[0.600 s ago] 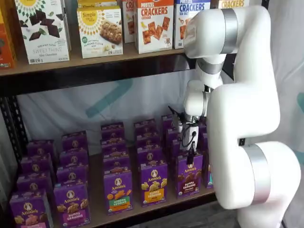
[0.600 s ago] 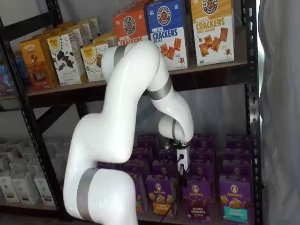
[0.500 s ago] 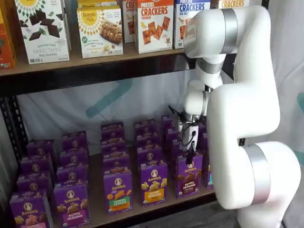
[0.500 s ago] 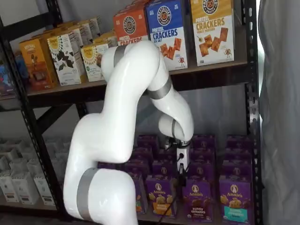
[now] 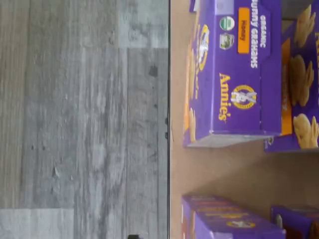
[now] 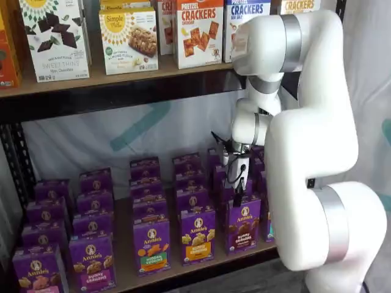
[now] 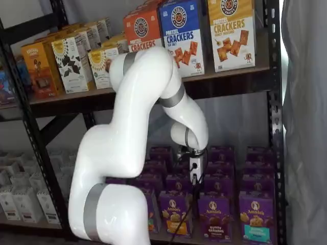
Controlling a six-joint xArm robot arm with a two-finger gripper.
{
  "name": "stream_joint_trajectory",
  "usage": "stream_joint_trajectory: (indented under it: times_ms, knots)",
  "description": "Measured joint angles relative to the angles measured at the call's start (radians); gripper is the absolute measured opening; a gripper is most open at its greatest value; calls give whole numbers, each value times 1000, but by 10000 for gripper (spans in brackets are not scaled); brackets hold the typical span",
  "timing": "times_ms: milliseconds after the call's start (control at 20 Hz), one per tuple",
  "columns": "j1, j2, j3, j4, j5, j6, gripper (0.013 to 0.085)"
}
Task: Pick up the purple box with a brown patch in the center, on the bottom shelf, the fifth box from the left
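Two levels of black-railed rack face us, and our concern is the bottom shelf, a light-brown wooden board crowded with rows of small purple cartons. Our white six-joint arm reaches in over that board, and its gripper hangs above the front row; in both shelf views the black fingers are too small and too dark against the cartons for us to see a gap, though we take them to be released and spread wide, with nothing between them. Just below the fingers, a shade toward the arm's side, stands the purple box, an upright cardboard carton with dark brown crackers at its centre and a maroon band, apart from the fingers and untouched; in the other shelf view it sits likewise below them. We judge it light, hollow and easily dented, with a smooth printed skin, so we would close gently across its two narrow side walls near the top, minding the yellow-banded carton standing just beside it.
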Motion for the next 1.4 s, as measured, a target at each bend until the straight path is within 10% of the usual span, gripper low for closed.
stream_joint_trajectory:
  times_ms: [1400]
  knots:
    - [-42,310,-246,-298,-112,219,850]
